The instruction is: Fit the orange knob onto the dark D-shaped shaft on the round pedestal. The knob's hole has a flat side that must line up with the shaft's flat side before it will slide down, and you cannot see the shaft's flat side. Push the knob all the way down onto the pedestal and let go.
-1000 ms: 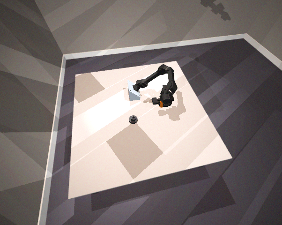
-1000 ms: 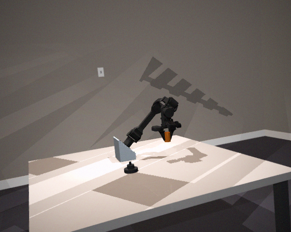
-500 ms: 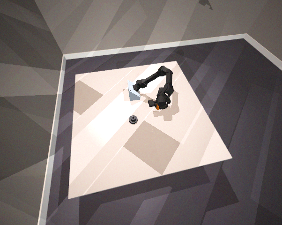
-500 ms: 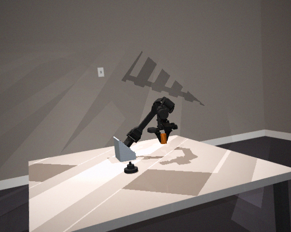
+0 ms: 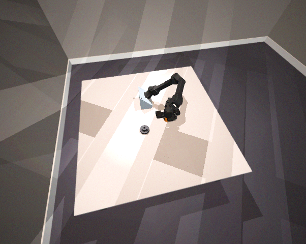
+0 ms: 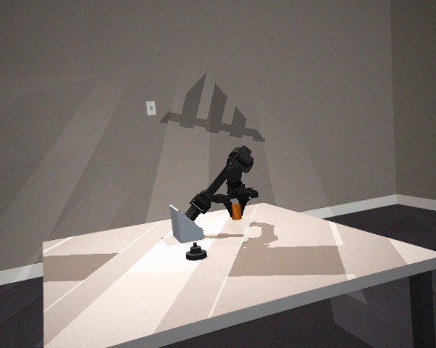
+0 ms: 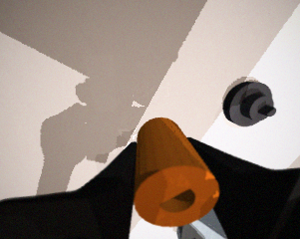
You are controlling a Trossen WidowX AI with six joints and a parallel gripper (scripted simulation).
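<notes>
The orange knob (image 5: 165, 119) (image 6: 236, 211) (image 7: 164, 149) is held upright between the two black fingers, well above the table. Its end face with a dark D-shaped hole shows in the wrist view. My gripper (image 6: 236, 213) is shut on the knob. The round dark pedestal (image 5: 142, 131) (image 6: 196, 257) (image 7: 235, 112) stands on the table with its short shaft (image 5: 144, 127) (image 6: 195, 243) (image 7: 268, 110) pointing up. It is apart from the knob, to the left of it in the top and exterior views and to the upper right in the wrist view. The shaft's flat side cannot be made out.
A light blue-grey wedge-shaped block (image 5: 146, 105) (image 6: 187, 230) stands at the arm's base, behind the pedestal in the exterior view. The pale table (image 5: 100, 189) (image 6: 109, 299) carries striped light and shadows, including the arm's own shadow.
</notes>
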